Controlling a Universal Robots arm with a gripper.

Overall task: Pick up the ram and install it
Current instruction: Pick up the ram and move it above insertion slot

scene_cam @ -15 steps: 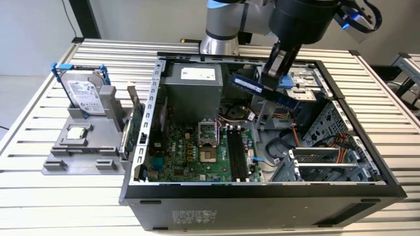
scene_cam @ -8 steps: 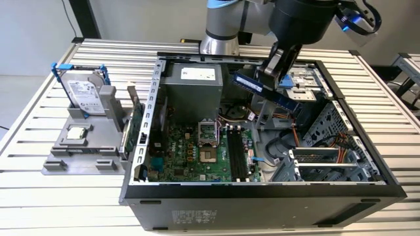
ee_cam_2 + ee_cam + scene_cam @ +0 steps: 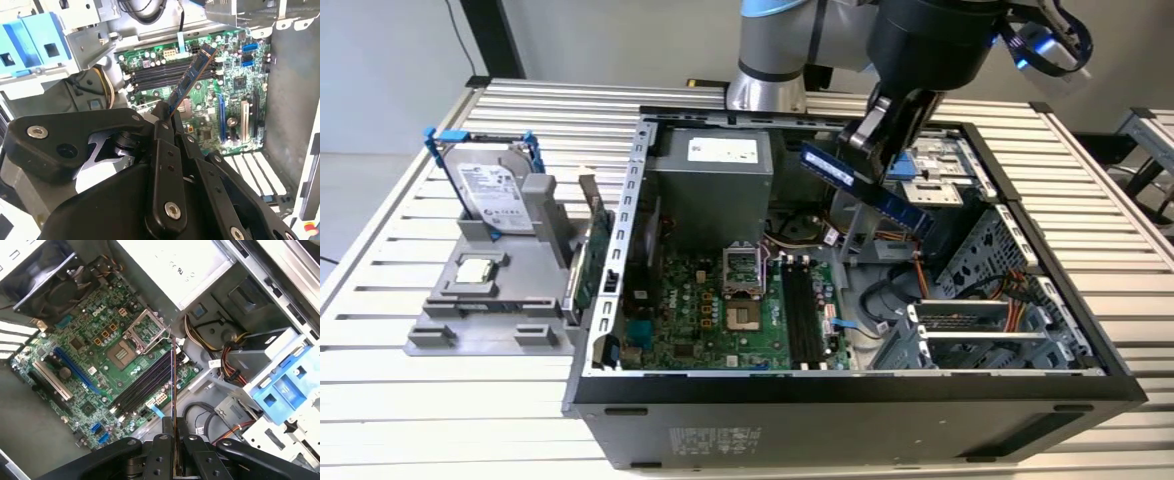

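The end effector (image 3: 164, 116) clamps the ram (image 3: 192, 75) above the case (image 3: 854, 386), hiding its gripped middle.

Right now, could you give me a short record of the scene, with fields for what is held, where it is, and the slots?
held: long dark blue ram stick, clamped near its middle by the black fingers
position: tilted, in the air above the green motherboard of the open black computer case
black memory slots: look empty
installed: not yet
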